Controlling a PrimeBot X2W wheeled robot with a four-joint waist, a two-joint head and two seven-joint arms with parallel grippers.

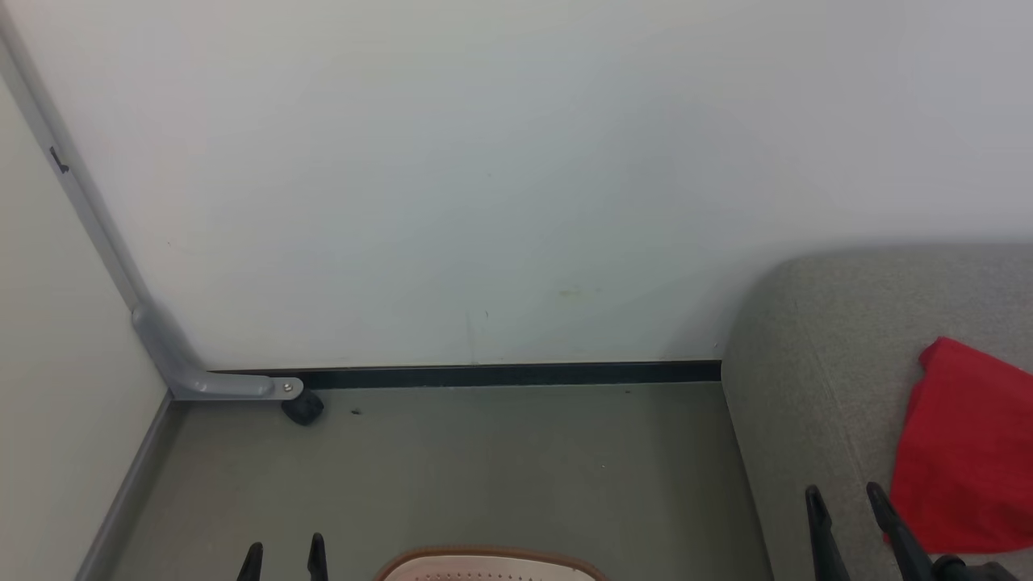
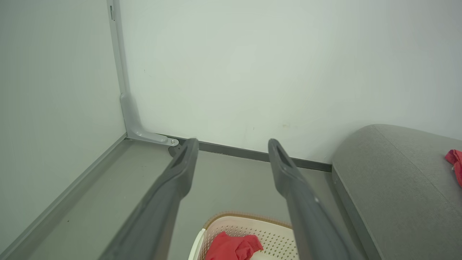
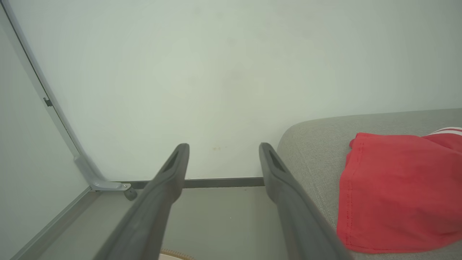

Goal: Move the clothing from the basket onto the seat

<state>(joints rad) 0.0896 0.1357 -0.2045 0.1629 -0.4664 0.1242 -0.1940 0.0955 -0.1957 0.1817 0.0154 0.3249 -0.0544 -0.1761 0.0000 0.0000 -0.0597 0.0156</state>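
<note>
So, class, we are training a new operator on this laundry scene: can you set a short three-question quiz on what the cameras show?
1. True or false: a red garment lies inside the laundry basket.
2. Pick one: the plain red garment lies A) on the floor, B) on the grey seat, C) over the basket's rim.
3. Fill the gap: the left hand and the right hand are both ___, holding nothing.

Key: 1 true; 2 B; 3 open.
</note>
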